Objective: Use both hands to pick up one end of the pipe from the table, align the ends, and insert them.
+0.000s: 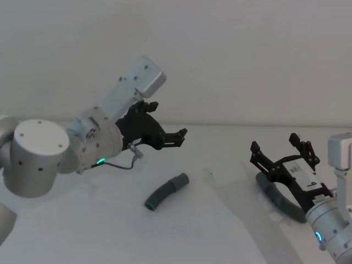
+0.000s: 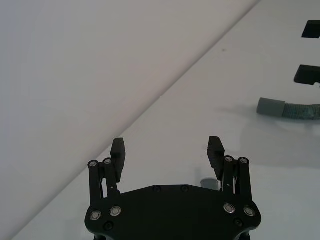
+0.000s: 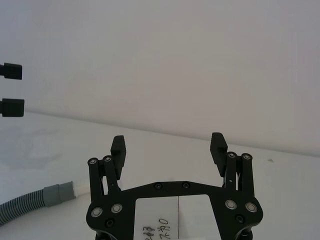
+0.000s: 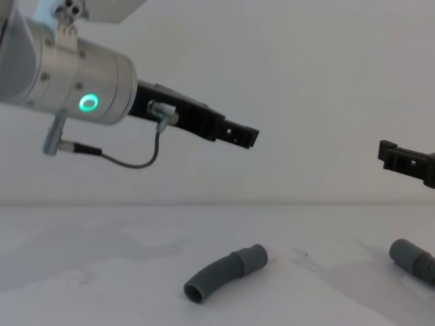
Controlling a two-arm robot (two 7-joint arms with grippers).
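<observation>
Curved pipe piece (image 1: 166,191): short matte grey ribbed tube, wider collar at one end, lying flat on the white matte table (image 1: 220,236). Second piece (image 1: 280,202) is ribbed with a smooth collar. It lies well to its right, partly covered by the right gripper (image 1: 274,142). Left gripper (image 1: 168,118) hovers above-left of the curved piece. Both black grippers have jaws spread wide, holding nothing.

From the head, high, looking down over the table (image 1: 220,236); from the chest, low, side-on across it. From the wrists, close behind left tool (image 2: 166,147) and right tool (image 3: 169,144), facing outward. Shared by head and chest: curved pipe piece (image 1: 165,193).
</observation>
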